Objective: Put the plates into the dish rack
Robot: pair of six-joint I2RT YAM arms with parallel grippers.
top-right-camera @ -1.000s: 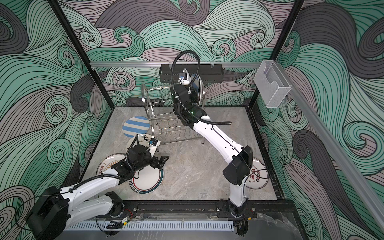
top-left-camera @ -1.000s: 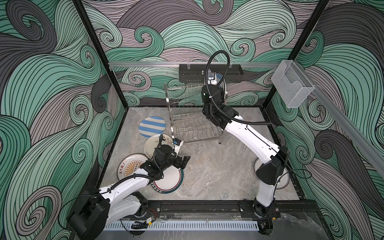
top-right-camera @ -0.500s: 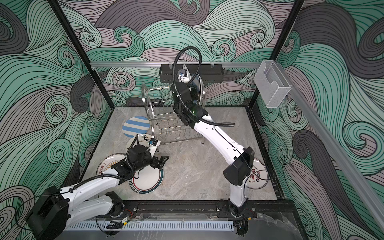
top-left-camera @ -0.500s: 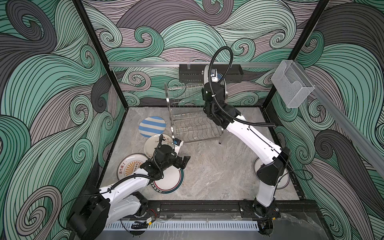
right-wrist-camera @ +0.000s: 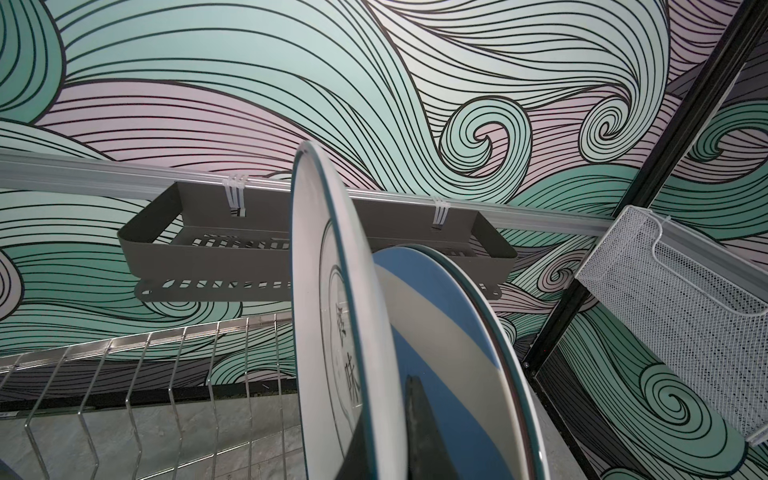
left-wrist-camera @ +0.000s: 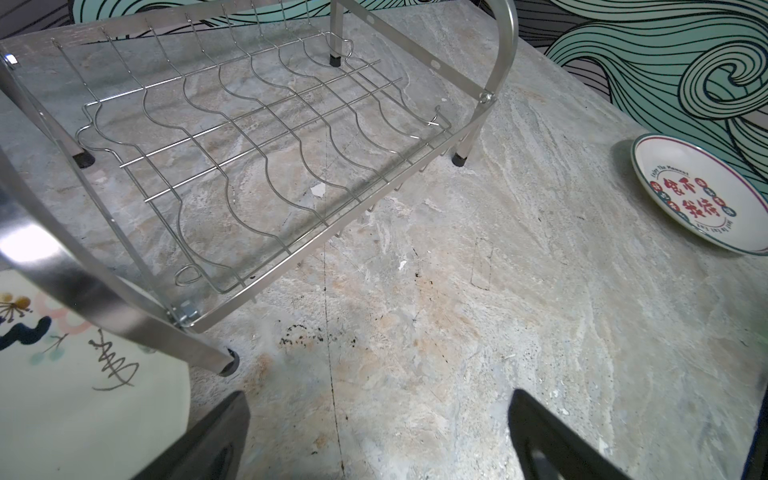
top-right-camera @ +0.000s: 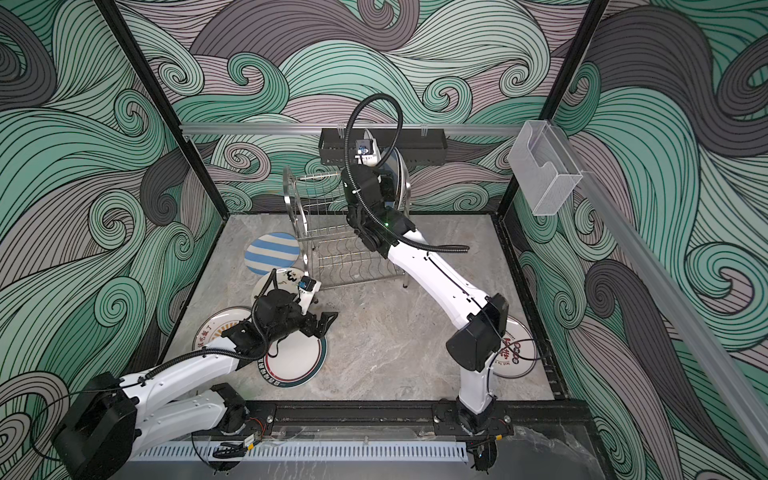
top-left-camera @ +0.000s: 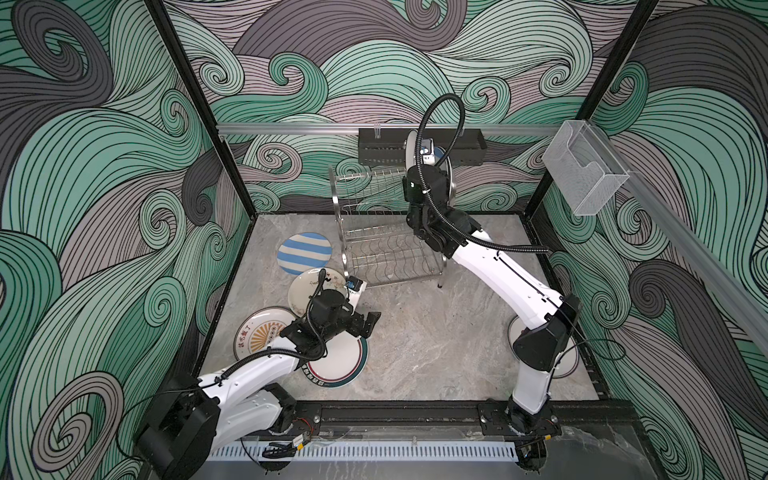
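The right gripper (right-wrist-camera: 386,419) is pinched on the rim of a white round plate with a teal edge and dark characters (right-wrist-camera: 320,332). It holds the plate upright on edge over the right end of the upper shelf of the two-tier shiny steel wire dish rack (top-left-camera: 388,257). Over the last second it has risen only slightly there and then steadied, with the pinch unchanged. Just beside the held plate, toward the rack's right handle, a blue-and-white striped plate (right-wrist-camera: 436,332) stands on edge. I judge the plate is being lined up with a free slot and is not yet set down.

The left gripper (left-wrist-camera: 374,440) has not moved. Its fingers are spread with nothing between them, low over the marble tabletop (left-wrist-camera: 457,291) in front of the rack, near its left front foot.

Left of the rack, a second striped plate (top-left-camera: 304,252), a cream cartoon plate (top-left-camera: 303,291), an orange sunburst plate (top-left-camera: 259,336) and a teal-ringed white plate (top-left-camera: 345,359) lie flat. A red-lettered plate (left-wrist-camera: 698,195) lies well off the rack's right side. Those five look left to load.
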